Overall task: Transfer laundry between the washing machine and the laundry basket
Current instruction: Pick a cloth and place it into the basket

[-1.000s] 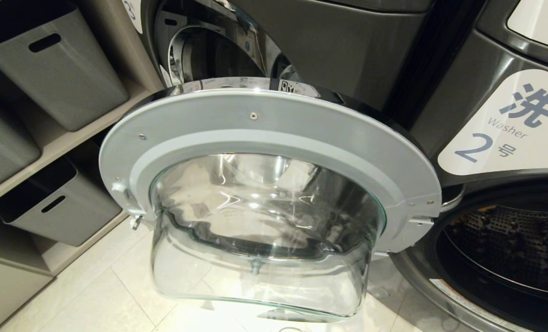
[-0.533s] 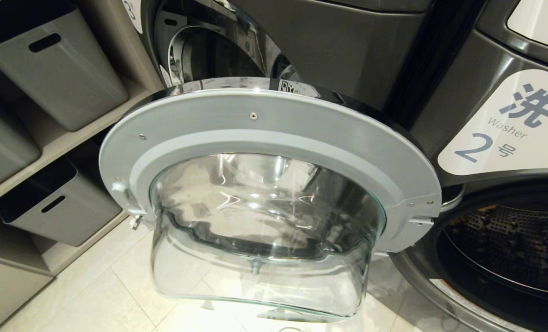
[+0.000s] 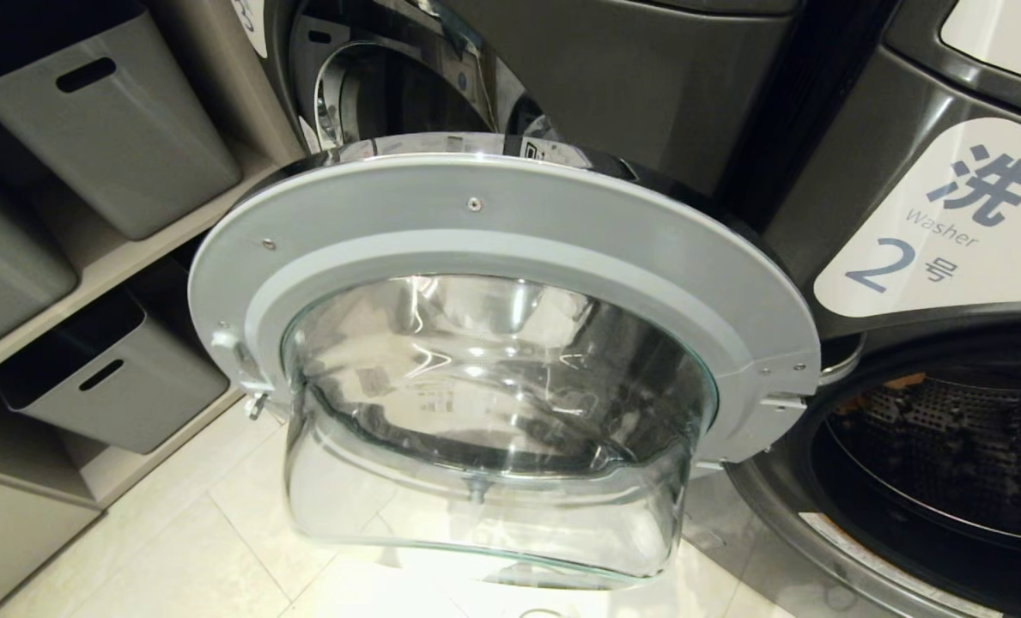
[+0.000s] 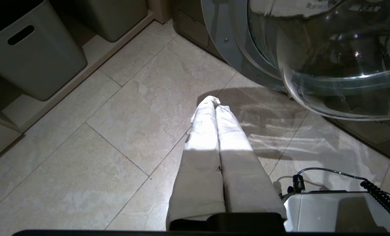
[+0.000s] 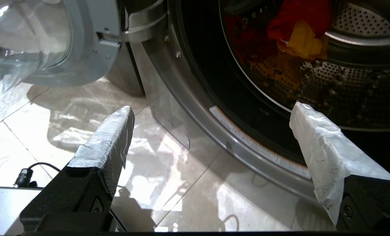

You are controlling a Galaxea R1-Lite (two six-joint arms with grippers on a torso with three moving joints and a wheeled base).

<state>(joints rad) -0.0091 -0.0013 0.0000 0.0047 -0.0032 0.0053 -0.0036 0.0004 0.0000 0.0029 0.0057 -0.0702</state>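
Washer 2 (image 3: 896, 215) sits at the right of the head view w/ its round door (image 3: 510, 249) swung fully open toward the camera; the grey inner ring and bulging glass bowl (image 3: 484, 446) fill the middle of the view. Door hinge side is at the right, just beside the drum opening (image 3: 948, 455); the latch edge points left toward the shelving. Drum mouth is unblocked.

Laundry (image 5: 299, 29): red and mustard-yellow pieces lie inside the drum (image 5: 345, 75), toward its back, on the perforated wall. The green basket shows in no view.

Right gripper (image 5: 211, 113) hangs low in front of the drum opening, short of its rim; taped fingers (image 5: 114, 137) spread wide, nothing between them. Open floor tile (image 5: 168, 183) lies between it and the washer's lower front rim; the door's hinge bracket (image 5: 106, 41) is off to one side, apart from the fingers.

Left gripper (image 4: 214, 108) hangs over bare floor tile (image 4: 122, 111), fingers pressed together, holding nothing. The glass bowl's lower edge is near it but not touching; its shadow falls on the tile there. A coiled black cable (image 4: 378, 193) runs over the robot base (image 4: 339, 209) beside the wrist.

Left side: grey bins (image 3: 106, 120) w/ slot handles stand on shelves (image 3: 124, 249), well apart from the door's latch edge, w/ a strip of tile between. A 2nd machine (image 3: 407, 86) behind the open door has its chrome door ring showing.
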